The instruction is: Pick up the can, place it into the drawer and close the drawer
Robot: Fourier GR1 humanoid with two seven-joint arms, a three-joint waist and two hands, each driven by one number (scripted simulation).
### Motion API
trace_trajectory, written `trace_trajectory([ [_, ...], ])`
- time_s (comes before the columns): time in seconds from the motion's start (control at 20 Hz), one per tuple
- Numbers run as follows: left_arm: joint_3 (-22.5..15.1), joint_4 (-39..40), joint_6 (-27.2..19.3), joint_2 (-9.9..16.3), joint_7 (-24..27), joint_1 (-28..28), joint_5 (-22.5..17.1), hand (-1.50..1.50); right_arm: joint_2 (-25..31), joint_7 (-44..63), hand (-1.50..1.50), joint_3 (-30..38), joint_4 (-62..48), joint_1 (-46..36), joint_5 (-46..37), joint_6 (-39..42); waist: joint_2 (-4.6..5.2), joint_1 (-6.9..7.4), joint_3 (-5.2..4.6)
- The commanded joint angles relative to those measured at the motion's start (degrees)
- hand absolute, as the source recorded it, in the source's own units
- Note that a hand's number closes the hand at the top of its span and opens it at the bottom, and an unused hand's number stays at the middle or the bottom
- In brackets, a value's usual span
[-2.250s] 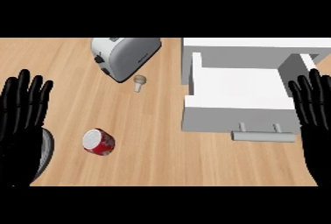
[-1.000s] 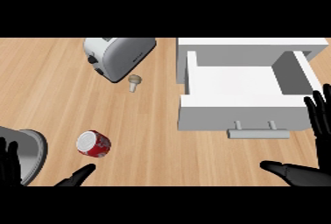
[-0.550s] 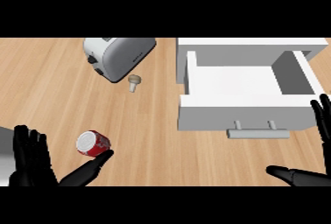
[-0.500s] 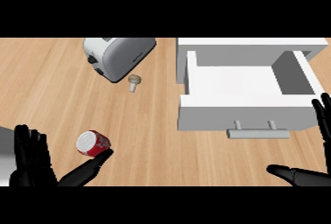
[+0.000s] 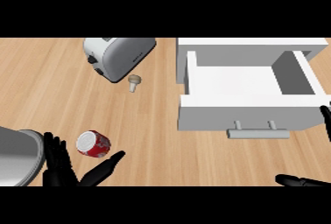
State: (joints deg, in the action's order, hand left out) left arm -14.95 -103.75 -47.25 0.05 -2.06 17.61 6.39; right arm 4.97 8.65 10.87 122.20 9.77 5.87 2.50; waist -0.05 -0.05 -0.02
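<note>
The red can (image 5: pixel 94 144) with a white top lies on the wooden counter at the lower left. My left hand (image 5: pixel 63 168) is open just below it, fingers pointing up on the can's left and the thumb reaching up to its lower right; I cannot tell whether they touch. The white drawer (image 5: pixel 249 118) stands pulled open at the right, its inside bare and its bar handle (image 5: pixel 258 133) facing me. Only fingertips of my right hand (image 5: pixel 300 180) show at the lower right edge, straight and holding nothing.
A silver toaster (image 5: pixel 116 55) sits at the top left of centre, with a small mushroom-shaped object (image 5: pixel 134 81) just below it. A grey round lid or pan (image 5: pixel 14 156) lies at the left edge beside my left hand.
My left hand has come right, closer under the can. The right hand has slipped lower and further right. Can and drawer have not moved.
</note>
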Motion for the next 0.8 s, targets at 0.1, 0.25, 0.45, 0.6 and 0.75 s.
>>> trace_trajectory([
  [0.1, -4.37, 7.71, -7.45, -0.04, 10.01, 0.66, -7.56, -1.5, -0.01, -1.17, -1.5, 1.2, -0.7, 0.43, -0.35, 1.01, -0.01, 0.06, 0.0],
  [0.25, 5.14, 13.47, 0.38, -0.04, 16.45, -1.92, -15.53, -1.5, 0.29, 3.2, -1.5, 1.3, 3.74, 1.07, 0.74, 1.07, -0.01, 0.02, -0.02],
  [0.45, 3.16, 21.2, -2.06, -0.04, 24.64, -4.46, -21.82, -1.5, -0.64, 4.28, -1.5, 1.03, 4.77, -0.47, 0.23, 0.06, 0.01, 0.04, -0.02],
  [0.6, 3.56, 19.06, -0.73, -0.04, 20.02, -4.9, -18.71, -1.5, 2.1, 8.16, -1.5, 5.11, 6.95, -0.73, 4.6, 2.16, 0.0, -0.03, 0.01],
  [0.75, 11.3, 28.48, 7.03, 0.09, 27.96, -5.67, -23.99, -1.5, 0.79, 6.36, -1.5, 5.34, 8.78, 3.06, 4.55, 2.96, -0.01, -0.19, -0.01],
])
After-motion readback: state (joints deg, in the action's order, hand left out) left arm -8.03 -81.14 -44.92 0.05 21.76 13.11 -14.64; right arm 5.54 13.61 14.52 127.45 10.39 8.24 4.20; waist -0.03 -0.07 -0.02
